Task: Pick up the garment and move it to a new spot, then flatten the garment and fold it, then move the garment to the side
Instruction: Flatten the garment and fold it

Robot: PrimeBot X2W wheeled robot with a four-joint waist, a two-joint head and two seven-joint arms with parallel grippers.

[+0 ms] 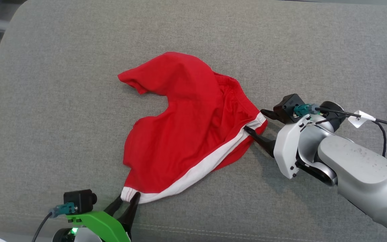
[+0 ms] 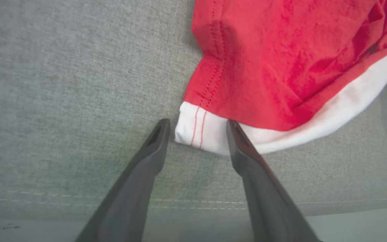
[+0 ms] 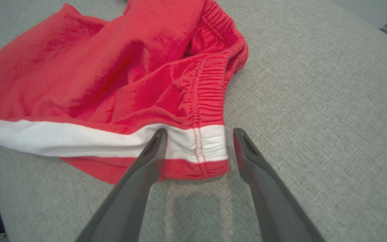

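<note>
Because the white stripe point(image 1: 197, 171) of the garment point(image 1: 186, 121) runs between your left gripper point(image 1: 128, 197) and right gripper point(image 1: 254, 120), both gaping astride its ends, gripping nothing, close both.

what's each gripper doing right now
left gripper: open, around the white hem corner of the red shorts
right gripper: open, around their waistband corner

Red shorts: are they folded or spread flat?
Spread out but rumpled, not folded: the red shorts lie open with legs apart and the waistband bunched.
</note>
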